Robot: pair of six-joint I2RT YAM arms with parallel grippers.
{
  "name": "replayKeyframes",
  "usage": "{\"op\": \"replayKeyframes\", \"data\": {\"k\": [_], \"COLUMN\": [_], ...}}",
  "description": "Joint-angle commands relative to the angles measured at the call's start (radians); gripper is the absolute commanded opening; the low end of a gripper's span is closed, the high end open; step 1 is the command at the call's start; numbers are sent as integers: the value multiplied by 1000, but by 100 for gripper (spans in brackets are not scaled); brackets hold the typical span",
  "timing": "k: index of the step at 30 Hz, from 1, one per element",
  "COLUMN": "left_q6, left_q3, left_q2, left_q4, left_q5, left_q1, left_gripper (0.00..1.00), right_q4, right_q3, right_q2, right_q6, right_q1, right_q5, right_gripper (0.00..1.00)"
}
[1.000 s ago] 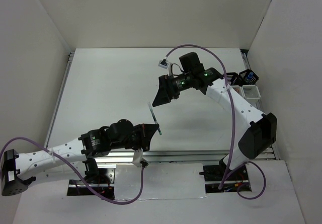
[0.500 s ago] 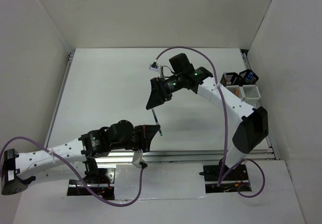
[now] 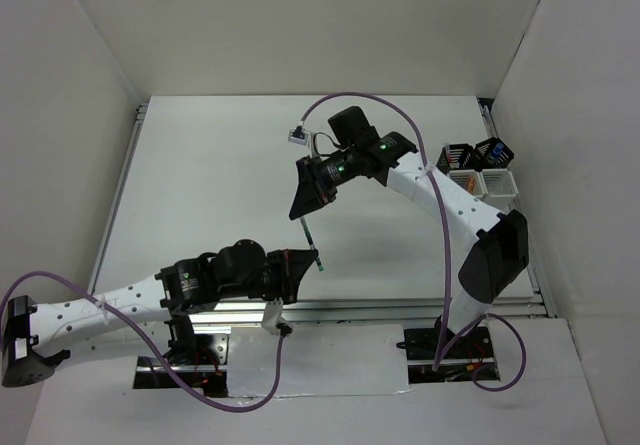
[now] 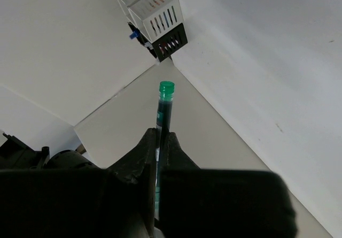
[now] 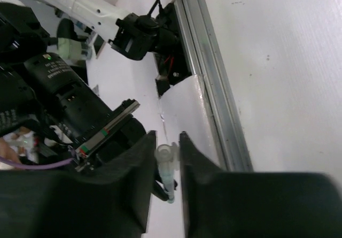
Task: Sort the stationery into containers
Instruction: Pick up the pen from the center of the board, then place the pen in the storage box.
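Note:
A thin dark green pen (image 3: 309,242) is held off the table between both arms. My left gripper (image 3: 296,270) is shut on its lower part; in the left wrist view the pen (image 4: 163,112) sticks out past the gripper (image 4: 158,137), green tip up. My right gripper (image 3: 301,211) has come down over the pen's upper end, its jaws pressed on either side of the clear cap (image 5: 166,155), gripper (image 5: 168,136). The containers (image 3: 480,167), black and white slatted bins with items inside, stand at the table's right edge, also containers (image 4: 154,18).
An aluminium rail (image 3: 400,308) runs along the table's near edge, rail (image 5: 211,83). White walls enclose the table on three sides. A purple cable (image 3: 400,105) loops over the right arm. A small white tag (image 3: 295,135) hangs near that wrist.
The right arm swung left and down onto the pen's upper end, and its jaws closed from wide open onto the cap. The left arm and pen stayed put.

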Motion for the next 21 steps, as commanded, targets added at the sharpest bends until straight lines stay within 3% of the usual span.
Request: {"op": "replayKeyframes", "data": {"k": [1, 3, 4, 5, 8, 12, 16, 21], "left_q6": [4, -2, -15, -40, -61, -64, -51, -64], "left_q3": [1, -5, -10, -16, -30, -31, -31, -57], "left_q2": [-24, -25, -33, -37, -53, -79, -109, -129], "left_q4": [15, 27, 52, 70, 115, 116, 89, 101], "left_q5": [7, 7, 11, 18, 36, 60, 111, 113], "left_q1": [-7, -7, -5, -7, -7, -7, -7, -7], "left_gripper": [0, 6, 14, 39, 68, 79, 82, 82], "right_q4": [-30, -30, -33, -34, -39, -44, -88, -111], "right_q3": [50, 55, 55, 56, 55, 64, 146, 295], "right_q2": [6, 6, 5, 3, -7, -20, -20, -6], "right_q6": [-24, -27, -25, -27, -28, -36, -88, -159], "right_q1": [9, 10, 9, 9, -4, -30, -86, -281], "right_q5": [-13, -3, 0, 3, 3, 7, 41, 167], "right_gripper": [24, 10, 6, 2, 0, 0, 0, 0]}}
